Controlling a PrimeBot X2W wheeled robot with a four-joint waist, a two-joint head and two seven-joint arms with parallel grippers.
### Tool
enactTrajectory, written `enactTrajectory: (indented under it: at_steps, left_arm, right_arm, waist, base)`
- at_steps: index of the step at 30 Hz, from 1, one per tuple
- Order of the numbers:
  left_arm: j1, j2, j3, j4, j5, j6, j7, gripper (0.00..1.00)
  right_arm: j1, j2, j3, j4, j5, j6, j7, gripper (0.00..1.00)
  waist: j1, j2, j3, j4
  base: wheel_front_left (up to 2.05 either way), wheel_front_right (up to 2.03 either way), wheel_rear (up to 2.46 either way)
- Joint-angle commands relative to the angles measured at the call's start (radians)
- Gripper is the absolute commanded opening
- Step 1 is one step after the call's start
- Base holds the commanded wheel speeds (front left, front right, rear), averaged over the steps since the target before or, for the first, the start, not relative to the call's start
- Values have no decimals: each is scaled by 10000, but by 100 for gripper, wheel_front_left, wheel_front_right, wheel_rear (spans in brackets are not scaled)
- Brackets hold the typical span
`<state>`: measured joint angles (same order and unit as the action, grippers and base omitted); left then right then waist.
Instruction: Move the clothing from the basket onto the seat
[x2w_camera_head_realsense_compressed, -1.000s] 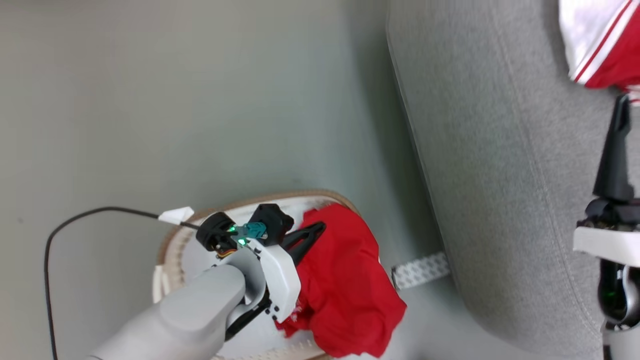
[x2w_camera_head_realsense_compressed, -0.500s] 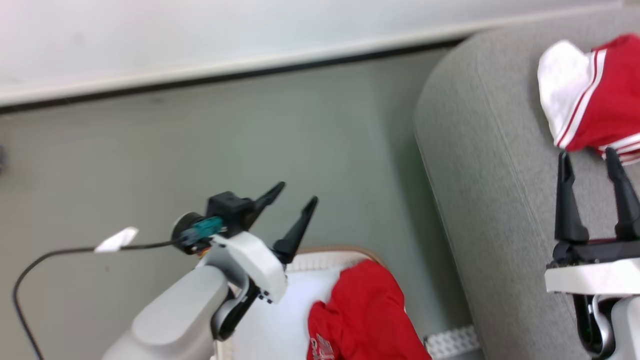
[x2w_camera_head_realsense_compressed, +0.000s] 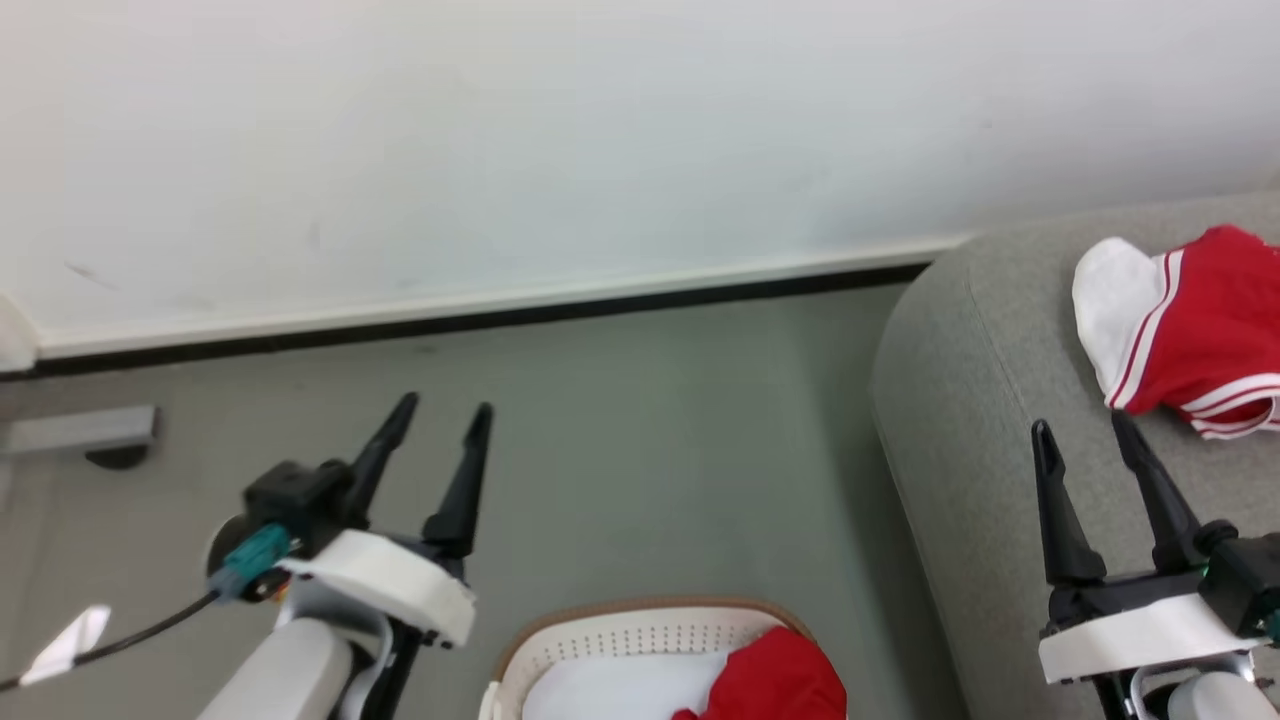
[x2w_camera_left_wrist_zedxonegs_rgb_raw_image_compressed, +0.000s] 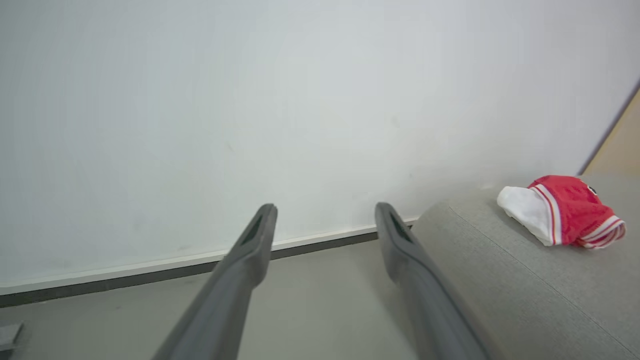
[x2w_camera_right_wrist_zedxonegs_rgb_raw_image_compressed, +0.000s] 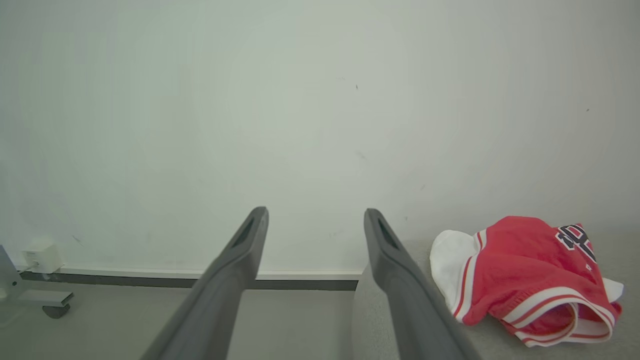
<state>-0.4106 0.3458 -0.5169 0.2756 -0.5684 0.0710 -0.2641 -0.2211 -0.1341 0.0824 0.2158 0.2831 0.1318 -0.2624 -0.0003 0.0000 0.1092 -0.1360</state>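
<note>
Red garment (x2w_camera_head_realsense_compressed: 775, 680) in basket (x2w_camera_head_realsense_compressed: 620, 632): soft, light, prob. slippery; pinch a bunched fold. Left gripper (x2w_camera_head_realsense_compressed: 445, 408) & right gripper (x2w_camera_head_realsense_compressed: 1080, 425): fingers apart, empty.

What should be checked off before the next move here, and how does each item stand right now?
1. Left tool open and empty: ok.
2. Right tool open and empty: ok.
3. Striped garment resting on the sofa: ok.
4. Basket emptied: not ok, the plain red garment lies inside.
5. Plain red garment fully in the head view for a grasp: not ok, cut off at the bottom edge.
</note>
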Motion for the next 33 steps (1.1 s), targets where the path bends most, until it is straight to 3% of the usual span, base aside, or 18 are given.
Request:
enactTrajectory:
  at_steps: [1, 12, 22, 33]
  left_arm:
    - [207, 77, 114, -104, 152, 21, -2, 100]
    - [2843, -192, 2396, -1975, 1058, 494, -3, 100]
    - [3890, -1016, 3174, -2369, 1652, 80, -3, 100]
    - [3902, -1471, 3693, -2193, 2086, -427, -3, 100]
  right_arm:
    - [132, -94, -11, 26, 62, -23, -23, 100]
    - [1048, -46, 327, -91, 298, -23, -23, 100]
    - [1291, 166, 250, -320, 296, -23, -23, 100]
    - [1093, 67, 306, -291, 258, -23, -23, 100]
  waist:
    - [3, 0, -331, 181]
    - [3, 0, -1101, 505]
    - [3, 0, -1094, 671]
    - [3, 0, -1047, 617]
  base:
    - [0, 0, 0]
    - [0, 0, 0]
    - [0, 0, 0]
    - [0, 0, 0]
